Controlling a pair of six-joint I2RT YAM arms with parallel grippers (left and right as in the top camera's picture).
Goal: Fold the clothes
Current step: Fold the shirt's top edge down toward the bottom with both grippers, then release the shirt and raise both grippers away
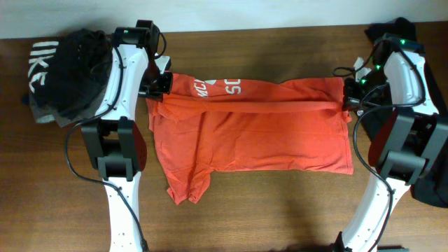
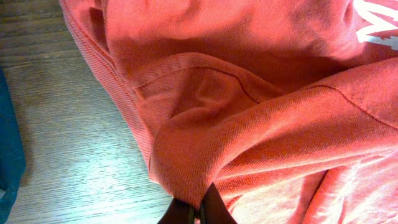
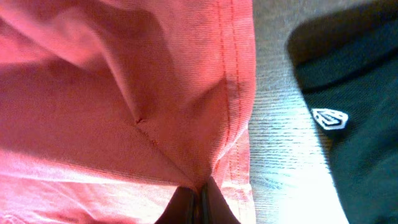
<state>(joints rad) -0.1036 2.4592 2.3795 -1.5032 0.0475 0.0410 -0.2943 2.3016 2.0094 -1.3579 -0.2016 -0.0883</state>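
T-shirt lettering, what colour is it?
White lettering on the red-orange T-shirt, clearest in the overhead view.

Bright, even light from overhead, with soft shadows beside the shirt [image 1: 280,133] on the worktop [image 1: 280,210]. Both wrist views show pale glare on the worktop; the shirt nearest the lens blurs slightly

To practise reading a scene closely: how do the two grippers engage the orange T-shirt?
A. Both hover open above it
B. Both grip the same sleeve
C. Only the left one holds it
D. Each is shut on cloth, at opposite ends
D: overhead, the left gripper and right gripper sit at opposite ends of the T-shirt, and each wrist view shows orange cloth pinched in the closed tips.
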